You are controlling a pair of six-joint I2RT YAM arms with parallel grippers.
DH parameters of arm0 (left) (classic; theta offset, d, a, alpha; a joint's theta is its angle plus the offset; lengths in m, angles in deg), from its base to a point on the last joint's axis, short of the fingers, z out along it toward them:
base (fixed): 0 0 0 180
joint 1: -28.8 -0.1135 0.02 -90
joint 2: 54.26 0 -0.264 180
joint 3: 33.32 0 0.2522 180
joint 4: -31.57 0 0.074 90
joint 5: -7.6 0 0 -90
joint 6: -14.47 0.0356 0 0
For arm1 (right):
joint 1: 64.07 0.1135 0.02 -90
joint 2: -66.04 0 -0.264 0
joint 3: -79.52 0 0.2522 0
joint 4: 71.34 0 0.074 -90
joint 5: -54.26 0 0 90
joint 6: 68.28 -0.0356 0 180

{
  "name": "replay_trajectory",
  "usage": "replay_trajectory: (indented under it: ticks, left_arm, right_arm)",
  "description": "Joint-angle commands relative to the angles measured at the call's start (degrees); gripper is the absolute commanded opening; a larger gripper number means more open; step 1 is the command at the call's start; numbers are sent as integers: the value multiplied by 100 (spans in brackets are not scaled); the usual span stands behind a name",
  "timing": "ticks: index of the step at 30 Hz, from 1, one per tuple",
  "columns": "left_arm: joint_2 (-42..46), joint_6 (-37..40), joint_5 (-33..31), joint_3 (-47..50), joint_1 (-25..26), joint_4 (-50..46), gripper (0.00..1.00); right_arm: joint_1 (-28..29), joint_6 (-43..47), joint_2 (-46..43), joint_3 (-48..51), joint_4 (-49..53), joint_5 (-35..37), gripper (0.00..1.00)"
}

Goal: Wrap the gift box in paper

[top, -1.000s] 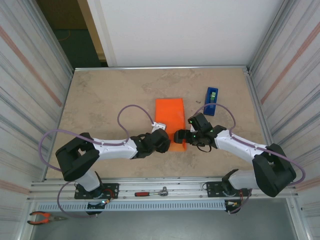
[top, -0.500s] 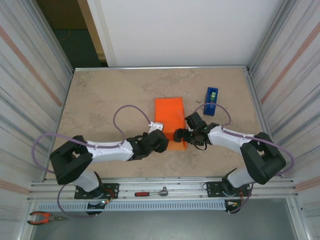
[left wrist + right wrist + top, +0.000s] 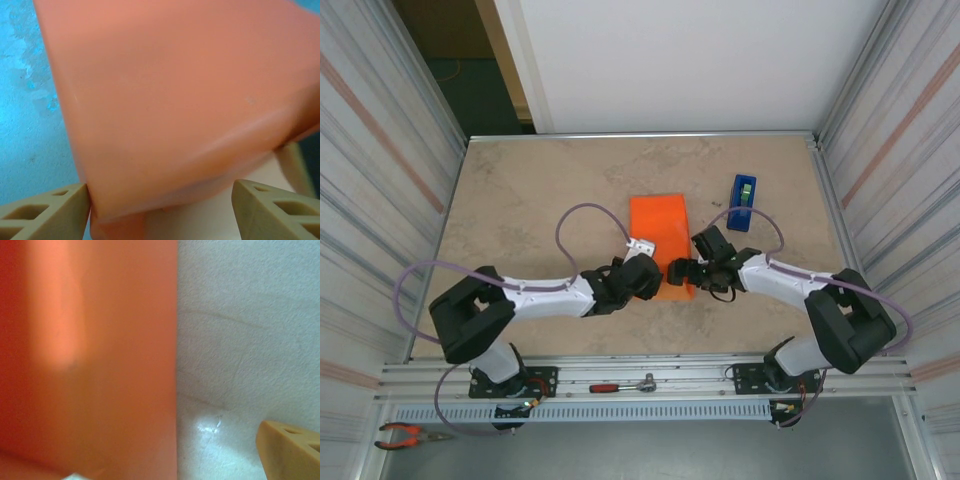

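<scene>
Left fingers (image 3: 45,217) stand apart, astride the near corner of the paper (image 3: 165,100). The 9 o'clock finger touches the paper's edge and the 3 o'clock finger sits just beside the fold. We cannot tell whether they are actually squeezing. A pale patch (image 3: 200,220) under the fold may be the gift box, not sure.

Right fingers (image 3: 290,450) are spread wide. We see one finger over bare surface, clear of the paper's straight edge (image 3: 100,365), with nothing in them as far as we can see.

From above, the left fingers (image 3: 640,275) are at the parcel's 7 o'clock corner and the right fingers (image 3: 682,270) at its 5 o'clock corner, facing each other across the near end. The paper (image 3: 658,235) lies folded into a narrow orange block at about the middle of the surface (image 3: 520,200), long axis running 12 to 6. A blue tape dispenser (image 3: 742,202) sits near it at 2 o'clock, apart from it.

Handling, our read:
- The sheet looks thin and light, smooth enough to slip under hard finger pads, and likely to spring open if released untaped.
- It should crease easily and could tear if dragged.
- Whatever is inside looks stiff enough to press against.
- We would take hold of a loose flap close to its fold line with a shallow pinch.
- The other fingers should pin the wrapped face flat rather than grab a bare corner.
</scene>
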Motion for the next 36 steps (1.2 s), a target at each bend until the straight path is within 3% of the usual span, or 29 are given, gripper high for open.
replay_trajectory:
  ticks: [1,5,10,14,19,25,30,36]
  left_arm:
    - [-251,109,-446,-175,-36,22,74]
    - [-446,119,-482,-228,-31,34,73]
    - [-474,110,-490,-171,-31,75,73]
    - [-463,89,-457,-114,-22,119,73]
    - [-298,57,-265,-94,-13,20,73]
    - [466,-904,-89,297,-122,-248,75]
    - [780,-1626,146,745,-288,96,72]
    - [493,-1650,425,752,-302,354,60]
  right_arm:
    - [96,-155,-461,135,87,-28,96]
    - [109,-256,-697,295,-48,112,93]
    - [107,-297,-378,261,-413,306,82]
    - [108,-431,-6,192,-569,638,61]
    - [123,-499,222,146,-756,565,34]
    - [140,-430,260,170,-738,534,11]
    - [138,-372,387,104,-712,473,8]
    - [139,-366,446,80,-703,422,9]
